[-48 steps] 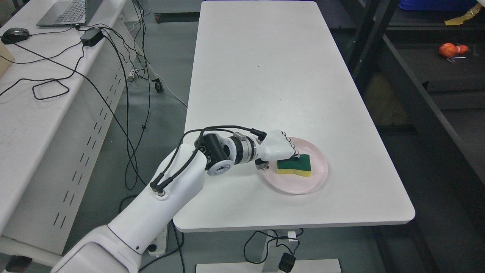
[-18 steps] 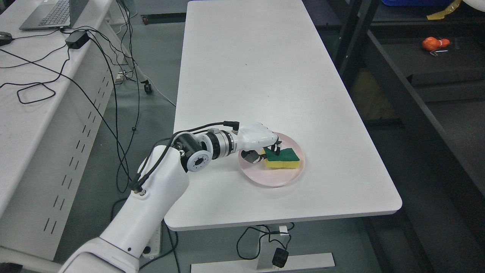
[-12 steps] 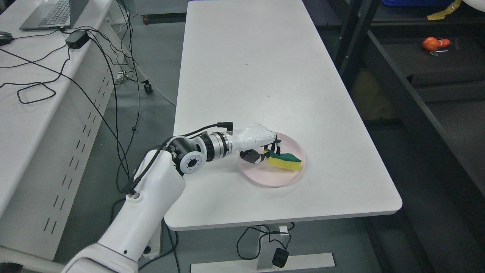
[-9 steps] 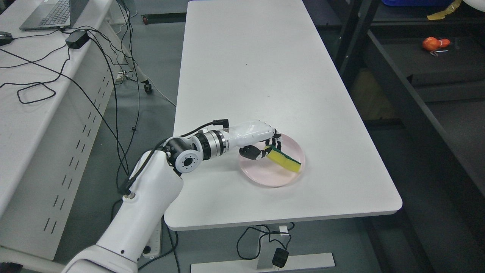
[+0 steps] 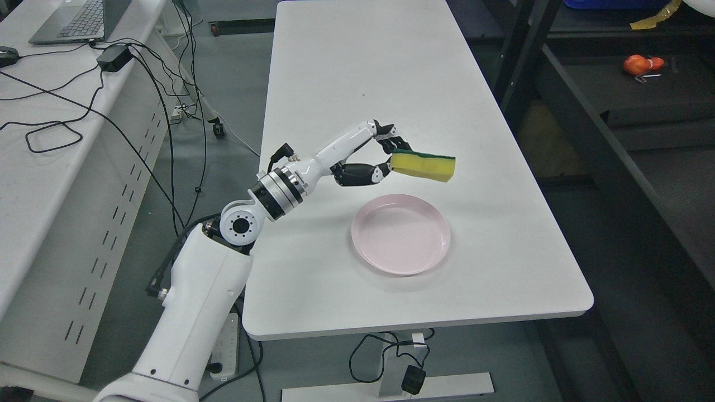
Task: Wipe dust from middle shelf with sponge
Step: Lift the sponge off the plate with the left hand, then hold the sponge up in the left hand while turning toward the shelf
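My left hand (image 5: pixel 386 156) is shut on the left end of a yellow sponge (image 5: pixel 423 167) with a green scrub top. It holds the sponge level in the air, well above the white table (image 5: pixel 368 84) and just beyond the far rim of the pink plate (image 5: pixel 400 234), which has nothing on it. The arm reaches up from the lower left. The dark shelf unit (image 5: pixel 614 139) stands to the right of the table, its middle shelf apart from the sponge. My right arm does not show.
An orange object (image 5: pixel 638 64) lies on a dark shelf at the upper right. A second white desk (image 5: pixel 50 167) on the left carries a laptop (image 5: pixel 72 19), a power brick and loose black cables. More cables hang in the gap between desks.
The camera shifted early on. Since then my left hand closed on the sponge, tilted it off the plate and lifted it up and away from me.
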### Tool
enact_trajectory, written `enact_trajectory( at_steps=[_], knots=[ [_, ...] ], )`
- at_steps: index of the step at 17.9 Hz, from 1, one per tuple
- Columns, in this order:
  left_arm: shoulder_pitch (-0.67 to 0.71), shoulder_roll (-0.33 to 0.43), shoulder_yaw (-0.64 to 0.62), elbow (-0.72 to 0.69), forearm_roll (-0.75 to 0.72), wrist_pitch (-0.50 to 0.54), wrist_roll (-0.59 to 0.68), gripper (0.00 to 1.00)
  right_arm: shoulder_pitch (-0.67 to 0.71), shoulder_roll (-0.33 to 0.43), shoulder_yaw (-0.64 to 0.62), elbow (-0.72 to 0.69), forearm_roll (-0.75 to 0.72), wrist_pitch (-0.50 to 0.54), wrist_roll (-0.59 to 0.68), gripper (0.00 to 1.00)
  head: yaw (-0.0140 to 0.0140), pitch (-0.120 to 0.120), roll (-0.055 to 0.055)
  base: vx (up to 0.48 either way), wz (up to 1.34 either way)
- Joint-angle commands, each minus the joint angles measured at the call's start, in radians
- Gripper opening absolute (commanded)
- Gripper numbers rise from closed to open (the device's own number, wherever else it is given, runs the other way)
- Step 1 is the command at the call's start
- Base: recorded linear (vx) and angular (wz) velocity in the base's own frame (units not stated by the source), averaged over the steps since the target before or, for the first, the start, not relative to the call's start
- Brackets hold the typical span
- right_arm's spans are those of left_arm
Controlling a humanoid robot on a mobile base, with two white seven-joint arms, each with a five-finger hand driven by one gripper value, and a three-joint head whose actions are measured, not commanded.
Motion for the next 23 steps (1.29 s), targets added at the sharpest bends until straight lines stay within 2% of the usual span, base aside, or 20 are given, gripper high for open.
enact_trajectory(
  at_steps=[1, 5, 7, 13, 23],
  knots=[
    [0.068, 0.018, 0.156, -0.113, 0.444, 0.001, 0.042, 0.01, 0.0, -0.017, -0.001, -0.017, 0.0, 0.0, -0.001, 1.0, 0.0, 0.0, 0.0, 0.0, 0.0],
    [0.163, 0.018, 0.158, -0.205, 0.639, 0.001, 0.071, 0.01, 0.0, -0.017, -0.001, -0.017, 0.0, 0.0, -0.001, 1.0, 0.0, 0.0, 0.0, 0.0, 0.0],
    [0.207, 0.018, 0.15, -0.25, 0.687, 0.001, 0.071, 0.01, 0.0, -0.017, -0.001, -0.017, 0.0, 0.0, -0.001, 1.0, 0.0, 0.0, 0.0, -0.009, -0.01],
    [0.29, 0.018, 0.129, -0.271, 0.69, 0.001, 0.077, 0.01, 0.0, -0.017, 0.001, -0.017, 0.0, 0.0, -0.001, 1.0, 0.0, 0.0, 0.0, -0.053, -0.03],
    [0.298, 0.018, 0.055, -0.273, 0.688, 0.001, 0.108, 0.01, 0.0, -0.017, -0.001, -0.017, 0.0, 0.0, -0.001, 1.0, 0.0, 0.0, 0.0, -0.109, -0.27]
  ],
)
